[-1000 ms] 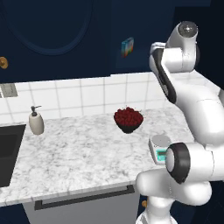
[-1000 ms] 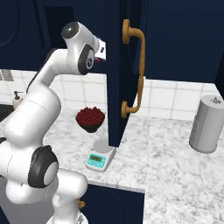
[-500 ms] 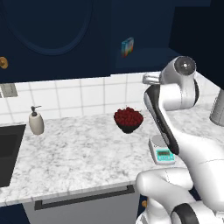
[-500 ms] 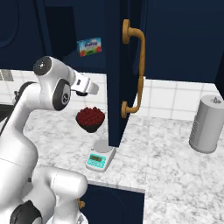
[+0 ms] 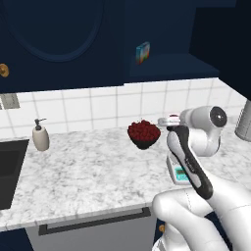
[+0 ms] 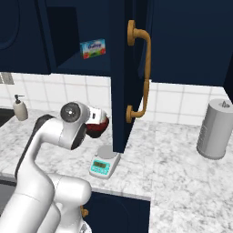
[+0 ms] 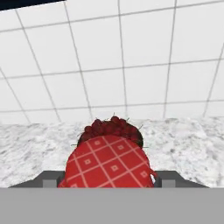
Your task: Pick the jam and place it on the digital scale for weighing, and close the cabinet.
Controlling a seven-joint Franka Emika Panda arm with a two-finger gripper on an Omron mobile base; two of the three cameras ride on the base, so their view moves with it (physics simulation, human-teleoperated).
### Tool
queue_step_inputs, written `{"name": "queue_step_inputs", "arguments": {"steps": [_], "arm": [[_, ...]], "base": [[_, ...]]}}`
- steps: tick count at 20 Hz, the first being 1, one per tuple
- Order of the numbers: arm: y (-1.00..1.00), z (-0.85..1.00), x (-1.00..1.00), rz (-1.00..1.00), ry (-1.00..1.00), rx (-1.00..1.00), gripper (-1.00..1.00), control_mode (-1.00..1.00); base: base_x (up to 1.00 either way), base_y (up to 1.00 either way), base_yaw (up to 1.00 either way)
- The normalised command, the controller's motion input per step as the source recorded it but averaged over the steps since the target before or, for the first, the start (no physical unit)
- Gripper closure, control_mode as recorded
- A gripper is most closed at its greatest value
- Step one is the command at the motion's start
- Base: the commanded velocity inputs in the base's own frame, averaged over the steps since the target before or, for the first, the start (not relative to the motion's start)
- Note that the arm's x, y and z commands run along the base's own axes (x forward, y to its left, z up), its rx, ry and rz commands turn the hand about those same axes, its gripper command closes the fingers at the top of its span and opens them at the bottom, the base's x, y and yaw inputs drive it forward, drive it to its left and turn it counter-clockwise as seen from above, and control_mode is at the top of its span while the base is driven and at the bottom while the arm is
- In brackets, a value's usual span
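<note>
The jam [image 7: 109,164], a round jar with a red diamond-patterned lid, sits between my gripper's [image 7: 109,180] fingers, which are shut on it. In the left base view the gripper [image 5: 169,119] hovers over the counter just right of the berry bowl [image 5: 143,133], a little above and behind the digital scale [image 5: 180,174]. The scale [image 6: 103,164] stands near the counter's front edge, with nothing on its platter. The navy cabinet door [image 6: 122,68] with its gold handle [image 6: 142,73] stands open, swung out above the scale.
A small colourful box [image 5: 142,52] stands on the open cabinet shelf. The heaped berry bowl [image 7: 111,129] is directly ahead of the hand. A soap dispenser [image 5: 40,136] and the sink [image 5: 10,169] lie to the left, and a grey canister [image 6: 216,129] stands at the right.
The arm has swung down from the height of the cabinet shelf to just above the counter beside the berry bowl, with the jam in the gripper. The cabinet door has stayed open.
</note>
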Motion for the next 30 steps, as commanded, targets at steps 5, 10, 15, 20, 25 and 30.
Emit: {"name": "queue_step_inputs", "arguments": {"steps": [5, 10, 15, 20, 25, 30], "arm": [[0.00, -0.63, 0.25, 0.38, -0.02, 0.00, 1.00, -1.00], [0.05, -0.45, 0.36, 0.21, -0.01, 0.00, 1.00, -1.00], [-0.23, -0.20, 0.32, 0.10, 0.00, 0.00, 1.00, -1.00], [-0.46, -0.12, 0.08, 0.03, -0.01, 0.00, 1.00, -1.00], [-0.30, 0.00, -0.15, -0.02, 0.00, -0.02, 1.00, -1.00], [-0.37, -0.09, -0.07, -0.02, 0.02, 0.00, 1.00, -1.00]], "base": [[0.00, 0.00, 0.00], [0.00, 0.00, 0.00], [0.00, 0.00, 0.00], [0.00, 0.00, 0.00], [0.00, 0.00, 0.00], [0.00, 0.00, 0.00]]}}
